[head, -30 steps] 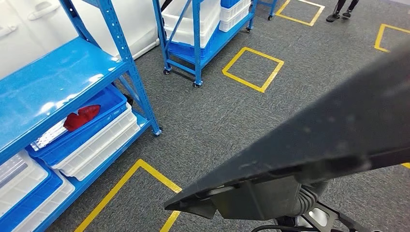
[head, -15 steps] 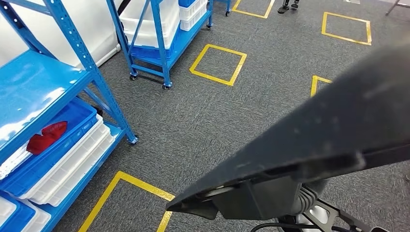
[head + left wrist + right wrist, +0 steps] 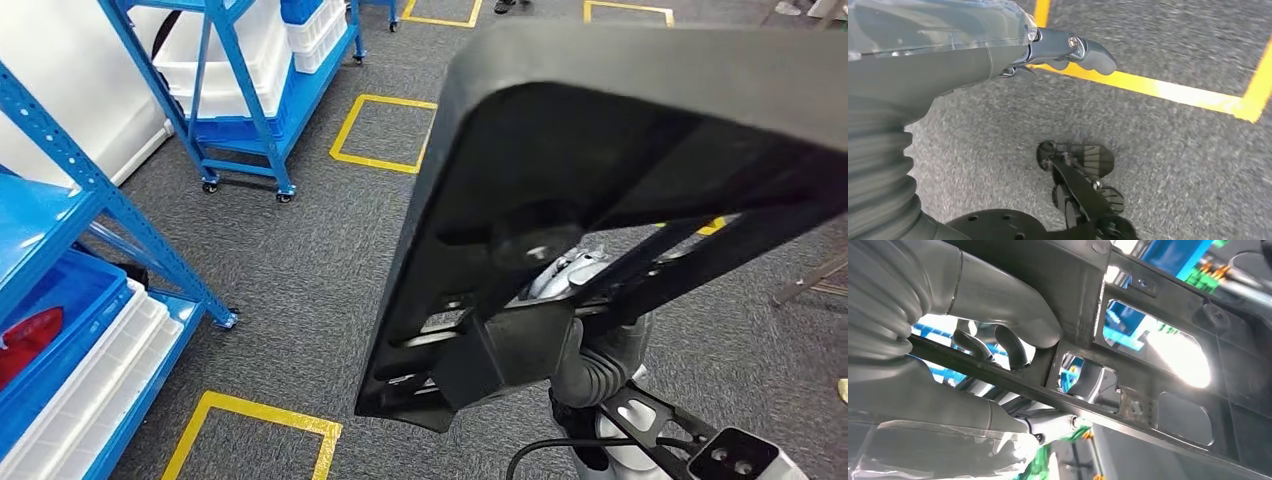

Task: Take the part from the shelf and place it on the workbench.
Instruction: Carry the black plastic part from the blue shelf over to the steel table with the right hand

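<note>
Now tilted up, part (image 3: 640, 130) underside showing, right hand (image 3: 560, 345) gripping

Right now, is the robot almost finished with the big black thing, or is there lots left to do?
About halfway, it seems. Done: the black part is off the shelf. In hand: the right hand grips it and carries it over grey carpet, with the blue shelf off to the robot's left. The left hand hangs above the floor, holding nothing. Left: reaching the workbench, which I cannot see here, and setting the part down on it.
</note>
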Controlling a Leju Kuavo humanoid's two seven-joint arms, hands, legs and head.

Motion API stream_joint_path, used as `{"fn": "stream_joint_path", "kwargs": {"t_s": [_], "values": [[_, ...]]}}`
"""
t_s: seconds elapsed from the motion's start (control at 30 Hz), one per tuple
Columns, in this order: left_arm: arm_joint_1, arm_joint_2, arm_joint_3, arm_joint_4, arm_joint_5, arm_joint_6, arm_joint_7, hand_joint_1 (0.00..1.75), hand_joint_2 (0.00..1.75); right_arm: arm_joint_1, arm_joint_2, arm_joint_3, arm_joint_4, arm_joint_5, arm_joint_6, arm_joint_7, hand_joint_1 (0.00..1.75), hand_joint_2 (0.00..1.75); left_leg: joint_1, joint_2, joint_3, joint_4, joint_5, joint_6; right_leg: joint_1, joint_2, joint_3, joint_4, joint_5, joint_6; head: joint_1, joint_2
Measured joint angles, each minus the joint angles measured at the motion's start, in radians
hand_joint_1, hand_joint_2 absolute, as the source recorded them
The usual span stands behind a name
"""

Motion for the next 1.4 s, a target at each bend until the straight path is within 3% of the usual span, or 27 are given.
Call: {"fn": "stream_joint_path", "kwargs": {"t_s": [0.07,0.1,0.13,0.2,0.27,0.33,0.4,0.43,0.47,0.5,0.57,0.63,0.7,0.77,0.83,0.87,0.93,0.97,1.03,1.1,1.17,1.23,1.3,1.33,1.4], "values": [[-0.003,-0.001,0.000,0.000,-0.002,0.000,0.001,0.00,1.75,-0.006,-0.002,-0.001,0.009,0.000,0.000,0.000,1.75,1.75,0.005,-0.045,0.050,-0.120,0.051,0.002,0.000,0.025,-0.004,0.010,-0.004,0.009,0.000,0.000],[-0.004,-0.001,0.000,0.000,-0.003,0.000,0.001,0.00,1.75,-0.009,-0.002,-0.001,0.013,0.000,0.000,0.000,1.75,1.75,0.006,-0.061,0.062,-0.149,0.057,0.003,-0.002,0.036,-0.009,0.013,-0.004,0.015,0.000,0.000],[-0.006,-0.002,0.000,0.000,-0.003,0.000,0.002,0.00,1.75,-0.012,-0.003,-0.001,0.017,-0.001,0.000,0.000,1.75,1.75,0.005,-0.065,0.065,-0.156,0.053,0.007,-0.002,0.047,-0.013,0.014,-0.003,0.022,0.000,0.000],[-0.011,-0.004,0.000,0.000,-0.003,-0.001,0.002,0.00,1.75,-0.014,-0.004,-0.001,0.025,0.000,0.000,0.000,1.75,1.75,0.003,-0.045,0.067,-0.162,0.057,0.019,-0.007,0.056,-0.020,0.014,0.000,0.035,0.000,0.000],[-0.016,-0.006,0.000,0.000,-0.003,-0.003,0.001,0.00,1.75,-0.020,-0.005,-0.002,0.031,0.000,0.000,0.000,1.75,1.75,0.004,-0.022,0.070,-0.171,0.062,0.034,-0.005,0.012,-0.042,0.056,-0.027,0.044,0.000,0.000],[-0.016,-0.007,0.000,0.000,-0.002,-0.003,0.002,0.00,1.75,-0.029,-0.006,-0.002,0.038,0.001,-0.001,0.000,1.75,1.75,0.000,0.004,0.072,-0.175,0.063,0.041,-0.005,-0.047,-0.100,0.175,-0.087,0.051,0.000,0.000],[-0.014,-0.007,0.000,0.000,-0.002,-0.003,0.003,0.00,1.75,-0.032,-0.006,-0.002,0.048,0.001,-0.002,0.000,1.75,1.75,-0.003,0.032,0.072,-0.175,0.060,0.043,-0.009,-0.066,-0.158,0.288,-0.124,0.055,0.000,0.000],[-0.015,-0.007,0.000,0.000,-0.002,-0.003,0.003,0.00,1.75,-0.033,-0.006,-0.002,0.053,0.001,-0.002,0.000,1.75,1.75,-0.004,0.045,0.072,-0.175,0.059,0.044,-0.010,-0.069,-0.164,0.297,-0.117,0.056,0.000,0.000],[-0.016,-0.008,0.000,0.000,-0.002,-0.003,0.003,0.00,1.75,-0.033,-0.006,-0.002,0.057,0.001,-0.003,0.000,1.75,1.75,-0.005,0.057,0.074,-0.175,0.057,0.043,-0.010,-0.073,-0.150,0.268,-0.094,0.055,0.000,0.000],[-0.017,-0.009,0.000,0.000,-0.002,-0.004,0.003,0.00,1.75,-0.034,-0.006,-0.002,0.060,0.002,-0.004,0.000,1.75,1.75,-0.006,0.068,0.077,-0.175,0.054,0.042,-0.009,-0.086,-0.116,0.202,-0.058,0.051,0.000,0.000],[-0.018,-0.011,0.000,0.000,-0.002,-0.005,0.003,0.00,1.75,-0.041,-0.006,-0.003,0.064,0.002,-0.009,0.000,1.75,1.75,-0.009,0.087,0.084,-0.174,0.048,0.035,0.002,-0.134,-0.046,0.064,-0.009,0.039,0.000,0.000],[-0.017,-0.014,0.000,0.000,-0.003,-0.006,0.003,0.00,1.75,-0.048,-0.006,-0.006,0.065,0.002,-0.016,0.000,1.75,1.75,-0.013,0.107,0.089,-0.174,0.042,0.026,0.014,-0.155,-0.021,0.010,-0.001,0.026,0.000,0.000],[-0.019,-0.016,0.000,0.000,-0.003,-0.006,0.003,0.00,1.75,-0.051,-0.005,-0.015,0.062,0.001,-0.019,0.000,1.75,1.75,-0.014,0.127,0.093,-0.175,0.036,0.017,0.013,-0.128,-0.022,0.004,0.002,0.017,0.000,0.000],[-0.022,-0.017,0.000,0.000,-0.003,-0.006,0.003,0.00,1.75,-0.057,-0.005,-0.023,0.048,-0.002,-0.018,0.000,1.75,1.75,-0.011,0.100,0.088,-0.145,0.012,0.007,0.006,-0.104,-0.014,-0.006,0.007,0.007,0.000,0.000],[-0.021,-0.017,0.000,0.000,-0.002,-0.006,0.004,0.00,1.75,-0.070,-0.004,-0.026,0.030,-0.006,-0.015,0.001,1.75,1.75,-0.007,0.044,0.039,-0.033,-0.047,0.000,0.003,-0.080,-0.008,-0.011,0.009,-0.002,0.000,0.000],[-0.019,-0.017,0.000,0.000,-0.002,-0.006,0.005,0.00,1.75,-0.075,-0.003,-0.027,0.023,-0.009,-0.014,0.001,1.75,1.75,-0.006,0.027,0.003,0.039,-0.077,-0.002,0.003,-0.067,-0.008,-0.011,0.009,-0.005,0.000,0.000],[-0.014,-0.017,0.000,0.000,-0.001,-0.006,0.006,0.00,1.75,-0.080,-0.004,-0.029,0.016,-0.012,-0.014,0.001,1.75,1.75,-0.004,0.018,-0.049,0.134,-0.103,-0.005,0.004,-0.042,-0.008,-0.010,0.008,-0.006,0.000,0.000],[-0.012,-0.017,0.000,0.000,-0.001,-0.006,0.006,0.00,1.75,-0.081,-0.004,-0.031,0.014,-0.014,-0.014,0.001,1.75,1.75,-0.004,0.017,-0.056,0.138,-0.092,-0.006,0.004,-0.031,-0.007,-0.008,0.008,-0.005,0.000,0.000],[-0.012,-0.016,0.000,0.000,0.000,-0.006,0.006,0.00,1.75,-0.089,-0.004,-0.033,0.010,-0.022,-0.014,0.001,1.75,1.75,-0.002,0.010,-0.027,0.053,-0.027,-0.005,0.002,-0.007,-0.005,-0.004,0.006,-0.002,0.000,0.000],[-0.011,-0.016,0.000,0.000,0.000,-0.006,0.005,0.00,1.75,-0.101,-0.004,-0.037,0.006,-0.032,-0.015,0.002,1.75,1.75,0.004,-0.033,0.029,-0.088,0.042,-0.004,0.000,0.019,-0.008,0.006,0.001,0.006,0.000,0.000],[-0.010,-0.016,0.000,0.000,0.000,-0.005,0.005,0.00,1.75,-0.109,-0.004,-0.042,0.004,-0.041,-0.016,0.002,1.75,1.75,0.007,-0.065,0.057,-0.155,0.060,0.002,-0.002,0.041,-0.016,0.014,-0.001,0.018,0.000,0.000],[-0.009,-0.016,0.000,0.000,0.000,-0.001,0.006,0.00,1.75,-0.112,-0.004,-0.049,0.002,-0.045,-0.015,0.002,1.75,1.75,0.004,-0.053,0.059,-0.159,0.061,0.012,-0.005,0.061,-0.023,0.012,0.004,0.032,0.000,0.000],[-0.011,-0.017,0.000,0.000,0.000,0.004,0.007,0.00,1.75,-0.113,-0.004,-0.056,0.000,-0.047,-0.014,0.002,1.75,1.75,0.006,-0.031,0.063,-0.168,0.067,0.026,-0.003,0.033,-0.035,0.032,-0.011,0.042,0.000,0.000],[-0.010,-0.017,0.000,0.000,0.001,0.006,0.009,0.00,1.75,-0.116,-0.004,-0.057,0.000,-0.047,-0.013,0.002,1.75,1.75,0.007,-0.019,0.064,-0.174,0.069,0.032,-0.002,0.004,-0.053,0.070,-0.033,0.046,0.000,0.000],[-0.006,-0.016,0.001,0.000,0.005,0.010,0.014,0.00,1.75,-0.118,-0.004,-0.059,0.000,-0.049,-0.012,0.002,1.75,1.75,0.003,0.007,0.065,-0.176,0.069,0.038,-0.006,-0.052,-0.115,0.197,-0.096,0.052,0.000,0.000]]}}
